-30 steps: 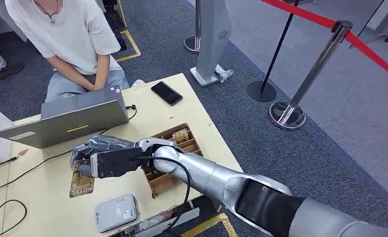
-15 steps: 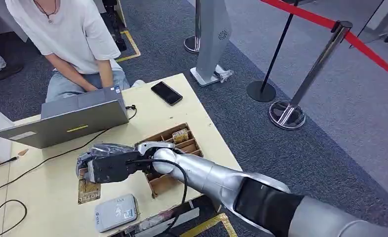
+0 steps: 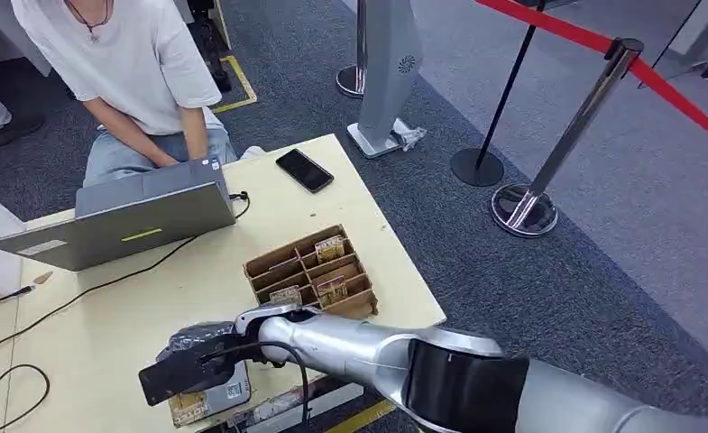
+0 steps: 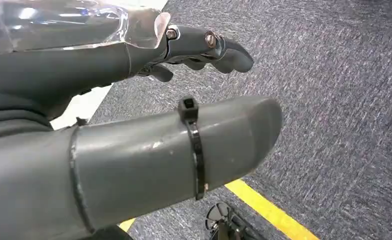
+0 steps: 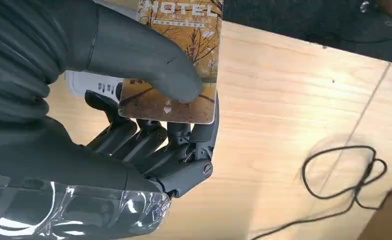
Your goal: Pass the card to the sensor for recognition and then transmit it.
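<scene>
Right wrist view: the right hand (image 5: pixel 134 130) pinched the card (image 5: pixel 176 60) between thumb and fingers, directly over the sensor (image 5: pixel 91 85) on the tabletop (image 5: pixel 293 110); contact between card and sensor could not be confirmed. The left hand (image 4: pixel 134 130) held nothing, fingers apart, above carpet.

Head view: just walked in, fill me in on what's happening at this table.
The robot's right hand holds a hotel card, pinched between thumb and fingers, at the grey sensor by the near edge of the table. The card box sits further in. The left hand hangs over the carpet holding nothing. A person sits across the table at a laptop.
</scene>
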`<action>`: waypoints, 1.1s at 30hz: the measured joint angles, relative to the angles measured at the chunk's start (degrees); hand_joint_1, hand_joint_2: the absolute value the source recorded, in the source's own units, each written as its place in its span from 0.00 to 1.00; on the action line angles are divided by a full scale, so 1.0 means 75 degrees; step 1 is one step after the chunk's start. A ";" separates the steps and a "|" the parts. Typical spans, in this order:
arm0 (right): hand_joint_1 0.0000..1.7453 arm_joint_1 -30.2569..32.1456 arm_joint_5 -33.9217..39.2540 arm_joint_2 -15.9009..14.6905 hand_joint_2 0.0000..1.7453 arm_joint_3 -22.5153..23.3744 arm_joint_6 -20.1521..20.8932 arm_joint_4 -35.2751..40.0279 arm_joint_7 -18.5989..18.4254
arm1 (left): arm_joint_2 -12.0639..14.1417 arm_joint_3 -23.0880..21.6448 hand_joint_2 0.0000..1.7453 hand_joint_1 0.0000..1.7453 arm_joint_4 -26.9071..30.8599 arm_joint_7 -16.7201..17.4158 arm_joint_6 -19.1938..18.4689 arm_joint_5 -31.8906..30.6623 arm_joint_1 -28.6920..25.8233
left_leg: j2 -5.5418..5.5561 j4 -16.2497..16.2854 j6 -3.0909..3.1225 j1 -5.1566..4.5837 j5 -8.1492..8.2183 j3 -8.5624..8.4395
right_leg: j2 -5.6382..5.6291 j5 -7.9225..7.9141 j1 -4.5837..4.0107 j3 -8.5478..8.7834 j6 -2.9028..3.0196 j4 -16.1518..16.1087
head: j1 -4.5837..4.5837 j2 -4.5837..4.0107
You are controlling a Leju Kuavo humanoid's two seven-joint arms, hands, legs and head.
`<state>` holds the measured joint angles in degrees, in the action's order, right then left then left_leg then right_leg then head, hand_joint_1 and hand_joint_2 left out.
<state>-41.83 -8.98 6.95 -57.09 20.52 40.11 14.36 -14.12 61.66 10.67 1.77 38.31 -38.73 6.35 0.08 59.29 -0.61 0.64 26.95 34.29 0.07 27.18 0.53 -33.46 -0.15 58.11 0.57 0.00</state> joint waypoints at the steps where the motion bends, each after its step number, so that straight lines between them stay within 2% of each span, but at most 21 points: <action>1: 1.00 0.0000 0.0023 0.0018 1.00 -0.0023 -0.0012 -0.0032 -0.0006 | 0.0000 0.0009 0.00 0.00 0.0000 -0.0009 -0.0003 0.0000 0.0000 | 0.0000 0.0000 0.0000 0.0000 0.0000 0.0000 | 0.0000 0.0000 0.0000 0.0000 0.0000 0.0000 | 0.0003 0.0000; 11: 1.00 -0.0011 0.0064 0.0096 1.00 -0.0239 -0.0108 -0.0102 -0.0245 | -0.0003 0.0146 0.00 0.00 0.0000 -0.0053 0.0003 0.0120 0.0006 | 0.0000 0.0000 0.0000 0.0001 0.0000 -0.0001 | -0.0001 0.0000 0.0000 0.0000 0.0000 0.0000 | 0.0003 0.0000; 22: 1.00 -0.0033 -0.0533 0.0204 1.00 -0.0580 -0.1108 -0.0216 -0.0799 | -0.0003 0.0189 0.00 0.00 -0.0003 -0.0181 -0.0015 0.0146 0.0003 | 0.0000 0.0000 0.0000 0.0000 0.0000 -0.0001 | 0.0000 0.0000 0.0000 0.0000 0.0000 0.0000 | 0.0003 0.0000; 33: 1.00 -0.0034 -0.0568 0.0227 1.00 -0.0697 -0.1145 -0.0382 -0.0822 | -0.0003 0.0219 0.00 0.00 -0.0003 -0.0184 -0.0017 0.0146 0.0002 | 0.0001 0.0000 0.0000 0.0000 0.0000 -0.0001 | 0.0000 0.0000 0.0000 0.0000 0.0000 0.0000 | 0.0003 0.0000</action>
<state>-42.08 -13.25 8.66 -62.31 11.93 37.24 8.20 -14.14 63.30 10.64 0.39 38.18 -37.64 6.37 0.09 59.30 -0.61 0.65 26.95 34.28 0.06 27.18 0.54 -33.47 -0.15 58.11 0.59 0.00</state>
